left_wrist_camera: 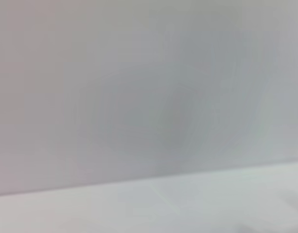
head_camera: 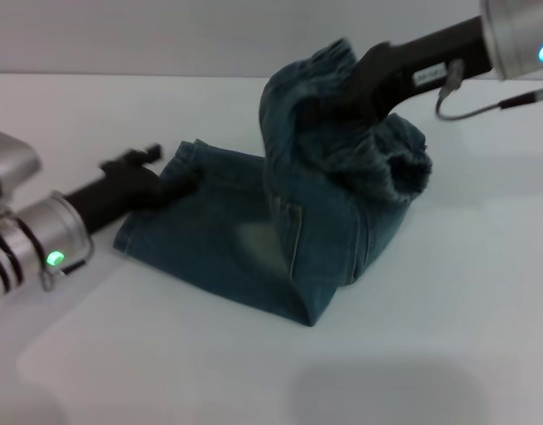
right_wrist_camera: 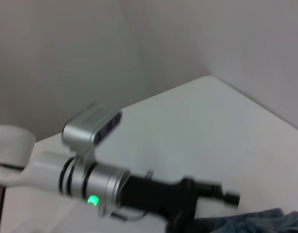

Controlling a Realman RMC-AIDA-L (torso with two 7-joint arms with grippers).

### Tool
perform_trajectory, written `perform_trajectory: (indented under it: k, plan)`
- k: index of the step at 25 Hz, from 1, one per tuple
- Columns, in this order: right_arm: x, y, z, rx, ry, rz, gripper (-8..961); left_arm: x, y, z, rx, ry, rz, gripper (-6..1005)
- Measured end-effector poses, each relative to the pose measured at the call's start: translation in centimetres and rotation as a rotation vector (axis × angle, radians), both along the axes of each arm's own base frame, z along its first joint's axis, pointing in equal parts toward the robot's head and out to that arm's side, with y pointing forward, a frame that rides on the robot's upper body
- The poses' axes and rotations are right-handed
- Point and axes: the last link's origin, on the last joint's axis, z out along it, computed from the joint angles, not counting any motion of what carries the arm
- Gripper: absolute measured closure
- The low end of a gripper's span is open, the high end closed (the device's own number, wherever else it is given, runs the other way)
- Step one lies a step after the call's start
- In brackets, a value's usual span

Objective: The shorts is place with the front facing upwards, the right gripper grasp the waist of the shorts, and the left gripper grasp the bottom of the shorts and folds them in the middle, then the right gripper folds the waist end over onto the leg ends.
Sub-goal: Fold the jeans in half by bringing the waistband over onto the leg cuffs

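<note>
One pair of denim shorts lies mid-table, well in from the near edge of the smooth white table; it is dark blue, coarse-woven, and folded lengthwise with stitched seams showing. The left claw hovers open over the leg hems on the left side. Farther back, the right claw grips the bunched, frayed waist end, lifted and curling above the flat part.

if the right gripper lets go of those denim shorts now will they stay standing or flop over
Likely flop: the shorts sag in soft bunched folds from the right gripper. The lifted waist would probably drop toward the legs, which the left gripper only hovers over.
</note>
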Motion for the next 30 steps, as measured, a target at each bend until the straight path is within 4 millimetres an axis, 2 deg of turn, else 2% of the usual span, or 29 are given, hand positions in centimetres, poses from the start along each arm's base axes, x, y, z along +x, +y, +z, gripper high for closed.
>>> perform_trajectory:
  k: [5, 9, 15, 17, 23, 30]
  plan:
    - [-0.6, -0.6, -2.5, -0.063, -0.005, 0.050, 878, -1.0, 0.4, 1.8, 0.083, -0.025, 0.046, 167]
    - [-1.4, -0.3, -4.5, -0.079, -0.017, 0.069, 842, -1.3, 0.3, 1.9, 0.093, -0.021, 0.053, 167]
    - [-2.0, 0.0, -6.3, -0.069, -0.044, 0.084, 769, -1.9, 0.0, 2.1, 0.111, -0.021, 0.075, 167]
    - [-2.2, 0.1, -6.6, -0.070, -0.050, 0.090, 745, -2.0, 0.0, 2.2, 0.119, -0.025, 0.084, 167]
    - [-2.4, -0.1, -6.8, -0.080, -0.064, 0.105, 536, -2.5, -0.3, 2.5, 0.139, -0.027, 0.100, 167]
    - [-2.9, -0.4, -7.2, -0.089, -0.133, 0.174, 498, -2.6, -0.5, 2.1, 0.132, -0.023, 0.105, 167]
